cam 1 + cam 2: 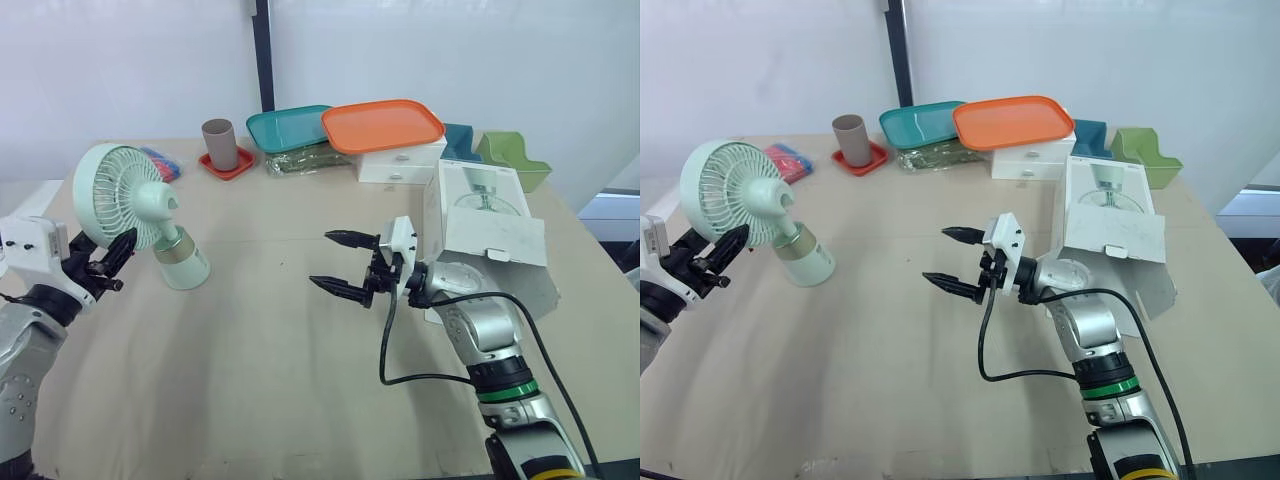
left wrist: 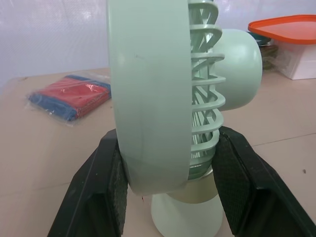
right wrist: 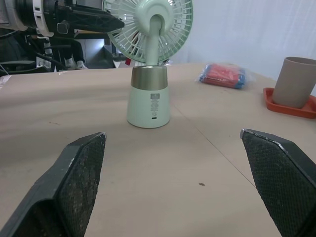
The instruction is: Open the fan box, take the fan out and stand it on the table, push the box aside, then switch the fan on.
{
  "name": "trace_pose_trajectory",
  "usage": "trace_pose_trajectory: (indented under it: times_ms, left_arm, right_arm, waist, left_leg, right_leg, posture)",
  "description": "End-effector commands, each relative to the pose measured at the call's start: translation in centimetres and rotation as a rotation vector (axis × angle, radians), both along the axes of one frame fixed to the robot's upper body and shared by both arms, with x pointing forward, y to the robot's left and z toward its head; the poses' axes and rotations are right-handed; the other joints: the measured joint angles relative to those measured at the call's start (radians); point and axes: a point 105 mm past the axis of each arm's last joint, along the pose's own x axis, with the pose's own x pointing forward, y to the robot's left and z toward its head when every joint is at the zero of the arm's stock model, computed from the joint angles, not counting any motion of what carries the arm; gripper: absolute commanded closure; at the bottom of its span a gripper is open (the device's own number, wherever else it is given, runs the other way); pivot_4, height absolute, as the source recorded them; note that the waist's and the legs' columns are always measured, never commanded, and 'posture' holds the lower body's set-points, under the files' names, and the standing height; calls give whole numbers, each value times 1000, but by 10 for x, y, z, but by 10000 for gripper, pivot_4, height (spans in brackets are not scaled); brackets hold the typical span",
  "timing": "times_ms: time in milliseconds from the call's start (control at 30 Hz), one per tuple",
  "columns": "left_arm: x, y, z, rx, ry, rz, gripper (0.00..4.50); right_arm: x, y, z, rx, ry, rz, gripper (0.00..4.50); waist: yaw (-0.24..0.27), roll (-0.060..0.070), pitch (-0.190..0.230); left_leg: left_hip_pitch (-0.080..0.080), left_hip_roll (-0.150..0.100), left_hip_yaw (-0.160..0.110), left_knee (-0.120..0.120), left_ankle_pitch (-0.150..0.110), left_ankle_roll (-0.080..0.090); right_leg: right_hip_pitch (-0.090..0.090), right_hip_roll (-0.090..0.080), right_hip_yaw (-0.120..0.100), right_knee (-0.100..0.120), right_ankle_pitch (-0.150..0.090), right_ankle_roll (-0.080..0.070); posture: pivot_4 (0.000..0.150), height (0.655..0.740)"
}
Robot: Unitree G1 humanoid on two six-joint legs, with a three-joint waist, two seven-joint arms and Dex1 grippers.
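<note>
On the left side of the table (image 1: 260,360), the pale green fan (image 1: 125,195) stands with its gold-banded base on the tan surface, its round head facing the left arm. The left gripper (image 1: 113,262) clamps the fan's head: in the left wrist view one black pad (image 2: 114,182) presses on the smooth front rim and the other on the rear grille, so the fingers are only as far apart as the head is thick. A small panel of grey marks (image 3: 154,106) sits on the back of the base, too small to read.

Near the middle of the table the right gripper (image 1: 322,260) hangs with its two fingers spread wide and nothing between them, pointing toward the fan and well apart from it. A black cable (image 1: 385,350) loops beside its wrist.

Just behind that arm lies the white fan box (image 1: 490,225), its end flap hanging open. Its top bears a printed picture of a fan; no lettering on it can be made out.

Along the far edge stand a brown cup (image 1: 219,143) on a red saucer (image 1: 228,165), a teal tray (image 1: 285,128), an orange tray (image 1: 382,125) on a white drawer unit (image 1: 400,165), and a green bin (image 1: 512,160). A red and blue packet (image 1: 160,162) lies behind the fan.
</note>
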Motion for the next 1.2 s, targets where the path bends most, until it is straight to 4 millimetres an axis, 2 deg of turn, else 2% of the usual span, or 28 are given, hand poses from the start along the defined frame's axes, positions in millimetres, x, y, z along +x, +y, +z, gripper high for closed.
trace_pose_trajectory:
  times_ms: [33, 100, 233, 500, 700, 833, 933, 967, 1067, 1200]
  left_arm:
    - [-6, -15, 26, 76, -103, -49, 25744]
    - [-6, -23, 29, 84, -111, -76, 25744]
    - [-8, -55, 32, 90, -114, -200, 25744]
    - [-12, -108, 26, 44, -93, -414, 25744]
    - [-10, -124, 21, -30, -103, -439, 25744]
    - [-6, -127, 23, -78, -126, -432, 25744]
    - [-5, -135, 23, -111, -127, -468, 25744]
    - [-6, -140, 21, -130, -119, -495, 25744]
    - [-9, -150, 16, -149, -90, -556, 25744]
    - [-10, -155, 11, -137, -66, -608, 25744]
  right_arm:
    - [-5, -1, 15, 33, -47, 20, 0]
    - [-5, -2, 15, 31, -47, 20, 0]
    - [-5, -7, 16, 17, -45, 17, 0]
    - [-13, -4, 16, -7, -29, 15, 0]
    - [-20, 9, 25, -28, 11, -40, 0]
    - [-29, 22, 32, -35, 24, -40, 0]
    - [-32, 32, 34, -44, 43, -60, 7687]
    - [-32, 37, 34, -46, 54, -68, 7687]
    - [-28, 44, 34, -46, 79, -103, 7687]
    - [-15, 43, 28, -57, 103, -188, 7687]
  waist:
    - [0, 0, 0]
    - [0, 0, 0]
    - [1, -1, 1]
    - [-2, -1, 1]
    - [0, -1, 1]
    - [1, -1, 1]
    - [0, -1, 1]
    - [0, -1, 1]
    - [-1, -1, 1]
    - [0, -1, 1]
  left_leg:
    - [0, 0, 0, 0, 0, 0]
    - [0, 0, 0, 0, 0, 0]
    - [-1, 0, -1, 0, 0, 0]
    - [-1, 0, 0, 0, 0, 0]
    - [-1, 0, 0, 0, 0, 0]
    - [-2, -1, -1, 0, 1, -1]
    - [-2, -1, -1, 0, 3, -5]
    - [-2, 0, -1, 0, 3, -6]
    - [-2, 0, -1, 0, 3, -6]
    - [-2, -1, -1, 0, 3, -6]
  right_leg:
    - [0, 0, 0, 0, 0, 0]
    - [0, 0, 0, 0, 0, 0]
    - [0, 0, 0, 0, 0, 0]
    - [-1, 0, 0, 0, 0, 0]
    - [-1, 0, 0, 0, 0, 0]
    - [-1, 0, 0, 0, 0, 0]
    - [-1, 0, 0, 0, 0, 0]
    - [-1, 0, 0, 0, 0, 0]
    - [-1, 0, 0, 0, 0, 0]
    - [-1, 0, 0, 0, 0, 0]
  posture:
    - [1500, 7400]
    - [1500, 7400]
    - [1500, 7400]
    - [1500, 7400]
    - [1500, 7400]
    - [1500, 7400]
    - [1500, 7400]
    - [1500, 7400]
    - [1500, 7400]
    - [1500, 7400]
